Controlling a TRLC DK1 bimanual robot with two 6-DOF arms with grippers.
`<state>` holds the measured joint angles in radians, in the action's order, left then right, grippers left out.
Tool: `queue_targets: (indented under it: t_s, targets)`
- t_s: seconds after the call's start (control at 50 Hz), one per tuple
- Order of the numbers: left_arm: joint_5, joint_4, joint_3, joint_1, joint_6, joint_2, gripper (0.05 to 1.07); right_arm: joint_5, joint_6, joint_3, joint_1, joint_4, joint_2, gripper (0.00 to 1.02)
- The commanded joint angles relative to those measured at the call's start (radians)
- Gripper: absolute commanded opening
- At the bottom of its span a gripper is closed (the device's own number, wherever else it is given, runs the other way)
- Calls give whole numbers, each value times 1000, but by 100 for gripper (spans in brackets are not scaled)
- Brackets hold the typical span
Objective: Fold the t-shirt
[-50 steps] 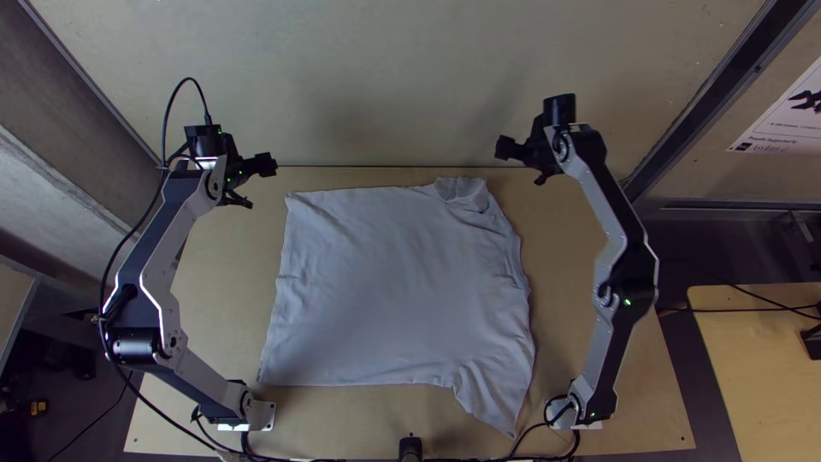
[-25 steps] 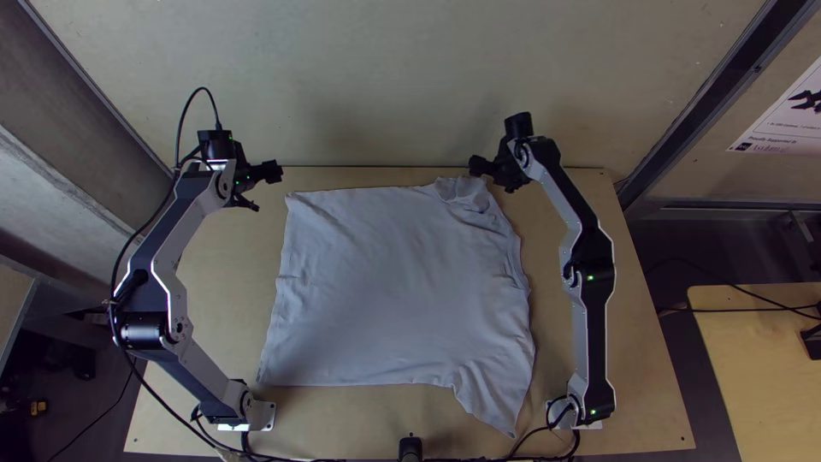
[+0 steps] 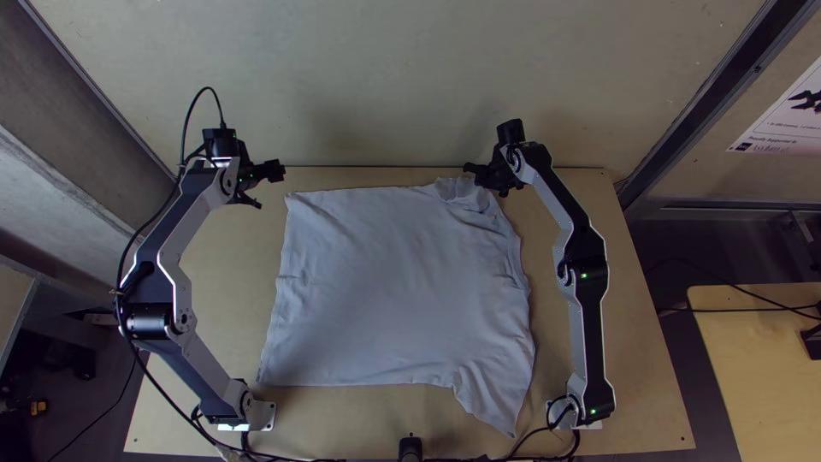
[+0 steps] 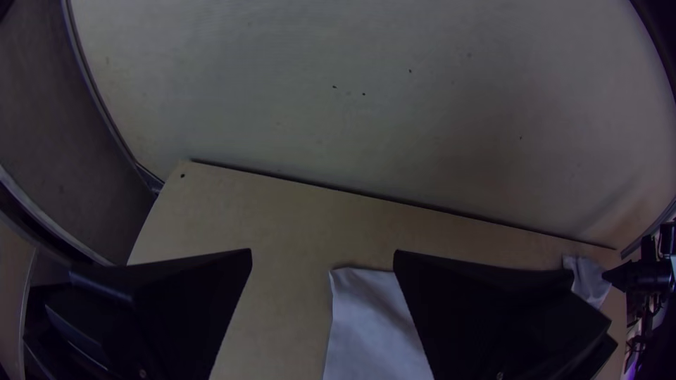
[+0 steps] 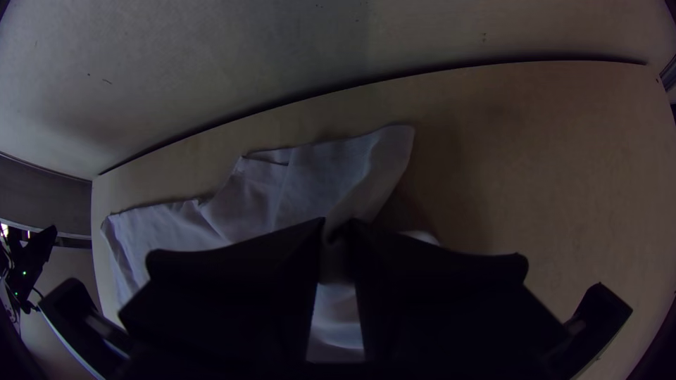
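Tabletop (image 3: 641, 389) below, right tool (image 3: 486, 180), now farther inward, hovers over t-shirt (image 3: 398, 282); left tool (image 3: 270, 187) gapes.

A gripper could pass down the table (image 3: 222, 291) at centre left, between t-shirt (image 3: 393, 291) and left arm (image 3: 160, 248); right of upper centre, the right gripper (image 3: 484, 181) probably blocks the t-shirt's rumpled corner.

One t-shirt (image 3: 398, 282), two robot arms (image 3: 588, 334), two pairs of jaws, two tables (image 3: 224, 282), one poster (image 3: 787, 111)
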<state>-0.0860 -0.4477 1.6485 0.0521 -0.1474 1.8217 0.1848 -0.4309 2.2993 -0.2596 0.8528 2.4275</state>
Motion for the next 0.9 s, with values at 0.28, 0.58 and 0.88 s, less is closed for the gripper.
queue_targets:
  t_s: [0.28,0.58,0.88]
  targets:
    - [37,-292,367,3,62,312,93,7,1,-17,16,6,-38,2]
    - [51,-353,432,-9,71,424,92,7,0,-1,6,-4,-35,2]
    - [34,-362,490,-18,72,510,92,5,-3,-1,6,-6,-27,2]
